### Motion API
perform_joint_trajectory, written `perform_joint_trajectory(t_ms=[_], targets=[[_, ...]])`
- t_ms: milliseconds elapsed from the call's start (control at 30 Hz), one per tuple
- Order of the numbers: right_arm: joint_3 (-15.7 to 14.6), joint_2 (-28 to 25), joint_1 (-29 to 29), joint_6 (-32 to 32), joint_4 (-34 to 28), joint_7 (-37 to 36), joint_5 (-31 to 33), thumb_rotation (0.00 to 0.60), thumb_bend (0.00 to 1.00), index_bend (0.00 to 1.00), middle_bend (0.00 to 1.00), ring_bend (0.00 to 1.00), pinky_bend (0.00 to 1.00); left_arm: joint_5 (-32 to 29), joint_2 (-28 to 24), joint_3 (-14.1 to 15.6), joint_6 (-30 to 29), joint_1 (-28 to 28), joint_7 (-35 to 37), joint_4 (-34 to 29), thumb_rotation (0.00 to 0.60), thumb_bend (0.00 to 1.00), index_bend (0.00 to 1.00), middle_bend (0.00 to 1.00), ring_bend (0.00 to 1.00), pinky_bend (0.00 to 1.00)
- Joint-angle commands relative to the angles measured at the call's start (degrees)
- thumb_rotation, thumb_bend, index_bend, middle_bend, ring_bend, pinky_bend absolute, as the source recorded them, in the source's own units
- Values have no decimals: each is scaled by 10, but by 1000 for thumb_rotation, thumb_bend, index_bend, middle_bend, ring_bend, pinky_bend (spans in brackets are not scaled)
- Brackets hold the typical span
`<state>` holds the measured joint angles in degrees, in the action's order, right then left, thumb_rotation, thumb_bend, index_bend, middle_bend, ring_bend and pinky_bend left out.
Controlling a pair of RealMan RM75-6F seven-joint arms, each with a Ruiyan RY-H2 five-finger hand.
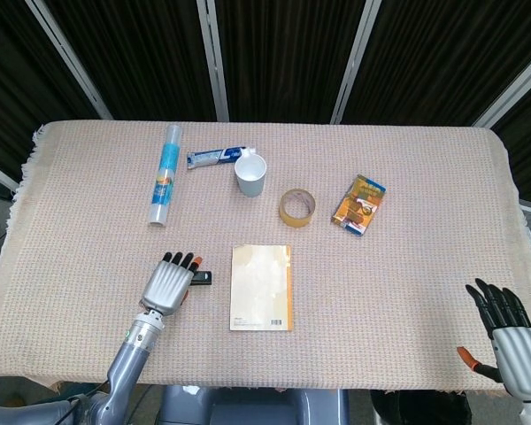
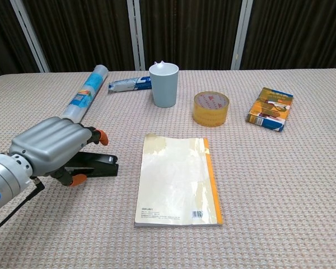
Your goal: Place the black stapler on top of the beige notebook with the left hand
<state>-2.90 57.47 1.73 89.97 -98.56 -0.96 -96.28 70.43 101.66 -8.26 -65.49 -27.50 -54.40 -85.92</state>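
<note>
The black stapler [image 2: 95,163] lies on the cloth just left of the beige notebook [image 2: 176,179], its rear half hidden under my left hand [image 2: 50,147]. My left hand's fingers curl down over the stapler's far side and the thumb sits at its near side, but the hand has not closed on it; it rests on the table. From the head view the stapler [image 1: 204,279] pokes out to the right of my left hand [image 1: 169,283], with the notebook [image 1: 262,287] beside it. My right hand [image 1: 511,332] hovers at the table's near right corner, fingers spread and holding nothing.
At the back stand a white cup [image 2: 164,84], a toothpaste tube [image 2: 129,84] and a clear roll with a blue label [image 2: 87,92]. A tape roll [image 2: 210,108] and a small orange box [image 2: 270,109] lie to the right. The woven tablecloth [image 1: 407,292] covers the table.
</note>
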Motion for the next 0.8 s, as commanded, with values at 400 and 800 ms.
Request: perform_joint_trajectory(t_ms=[400, 800], targets=[[0, 0, -3, -9, -1, 4, 4, 600, 160, 0, 0, 0, 0, -39, 22, -6, -7, -25, -28, 11, 600, 608, 475, 373, 382, 450], [1, -2, -3, -9, -1, -1, 5, 600, 160, 0, 0, 0, 0, -30, -19, 12, -31, -29, -38, -88, 600, 603, 530, 420, 425, 486]])
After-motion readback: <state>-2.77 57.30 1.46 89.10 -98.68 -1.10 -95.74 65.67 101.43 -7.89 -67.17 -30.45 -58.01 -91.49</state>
